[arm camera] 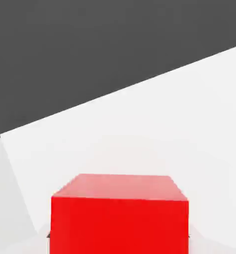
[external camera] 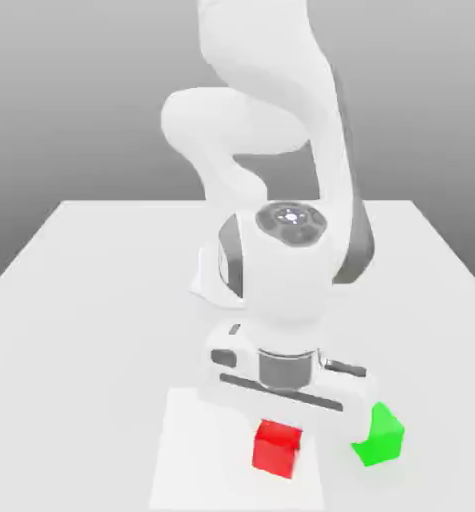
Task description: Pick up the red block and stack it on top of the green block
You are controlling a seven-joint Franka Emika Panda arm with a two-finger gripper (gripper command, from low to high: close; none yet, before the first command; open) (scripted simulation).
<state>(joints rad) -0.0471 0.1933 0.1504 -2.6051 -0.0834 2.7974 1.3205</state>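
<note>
Beneath the white gripper (external camera: 281, 425) sits the red block (external camera: 277, 449); you cannot tell its opening or grip. Confirm hold before lifting straight.

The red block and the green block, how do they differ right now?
The red block is red, while the green block is green. The red block sits directly below the pincer's body, whereas the green block is off toward the exterior view's right. Both are plain blocks, each partly hidden by the robot in the exterior view.
</note>
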